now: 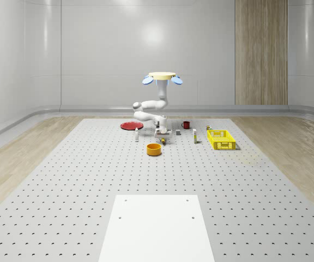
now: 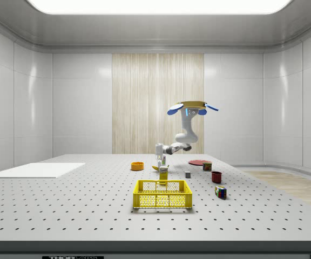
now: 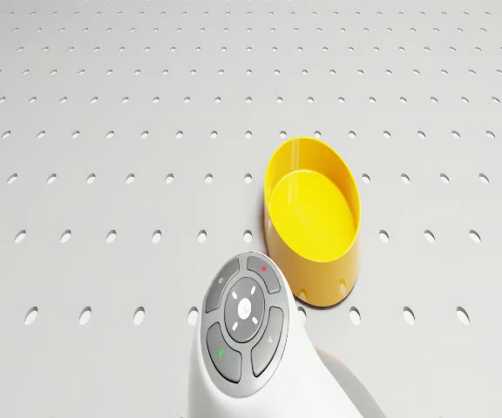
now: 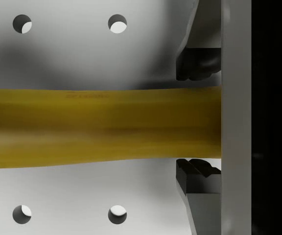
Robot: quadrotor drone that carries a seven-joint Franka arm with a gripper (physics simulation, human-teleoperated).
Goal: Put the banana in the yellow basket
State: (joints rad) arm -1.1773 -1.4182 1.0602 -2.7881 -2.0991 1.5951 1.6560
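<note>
The banana (image 4: 102, 125) lies low over the perforated table, a yellow band running between my gripper's (image 4: 197, 120) two dark fingers (image 4: 195, 66), which are open on either side of it. In the whole-scene view the gripper (image 1: 160, 136) reaches down beside the orange bowl (image 1: 154, 149), with the banana (image 1: 163, 142) under it. The drone (image 1: 162, 78) hovers above this spot, its arm bent down. The yellow basket (image 1: 222, 140) stands apart toward the whole-scene view's right. In the side view the basket (image 2: 162, 194) is nearer the camera than the banana (image 2: 158, 168).
The bowl (image 3: 314, 218) sits just past the arm's wrist (image 3: 244, 326). A red plate (image 1: 130, 125), a red mug (image 1: 186, 124), small bottles (image 1: 195, 136) and a colourful cube (image 2: 220, 191) stand around. A white panel (image 1: 157, 229) lies at the near edge.
</note>
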